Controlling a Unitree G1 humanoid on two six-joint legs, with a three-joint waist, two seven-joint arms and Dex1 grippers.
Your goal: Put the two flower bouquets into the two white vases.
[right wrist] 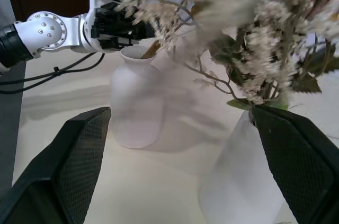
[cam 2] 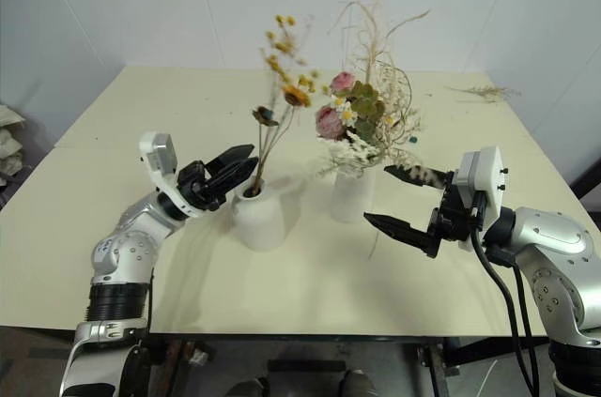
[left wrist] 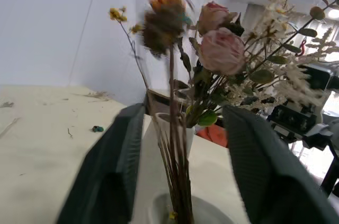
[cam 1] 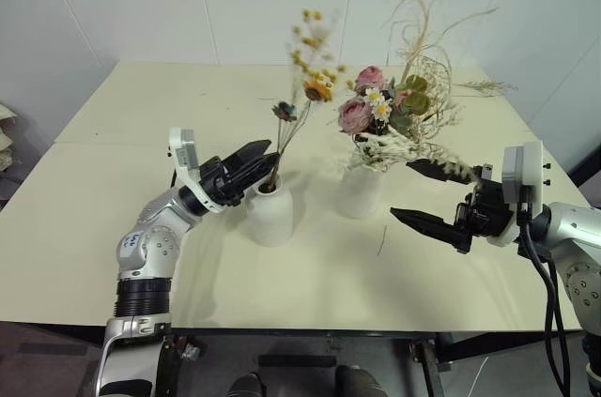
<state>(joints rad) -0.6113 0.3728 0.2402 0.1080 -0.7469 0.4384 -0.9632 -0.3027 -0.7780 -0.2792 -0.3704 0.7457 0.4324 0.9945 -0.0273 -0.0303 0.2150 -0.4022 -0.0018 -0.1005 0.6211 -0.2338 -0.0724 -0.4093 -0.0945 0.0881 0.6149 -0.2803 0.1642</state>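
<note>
Both bouquets sit in the 2 vases; left pincer (cam 1: 252, 164) spread around sprig (cam 1: 302, 87) stems, right pincer (cam 1: 424, 192) spread, empty.

A large pale cream rectangular table (cam 1: 113, 228) with a smooth matte top fills the middle of the head views, its far edge meeting the wall toward twelve o'clock. A thin seam crosses the top at about nine o'clock. Behind it stand plain white wall panels (cam 1: 263, 3) divided by fine vertical joints, with further panels angling in at two o'clock. Even, soft light falls from above and leaves faint shadows on the tabletop. Below the table's near edge, at six o'clock, lies a dull grey floor (cam 1: 300, 359). A stack of pale crumpled paper-like material (cam 1: 6, 139) sits at nine o'clock.
</note>
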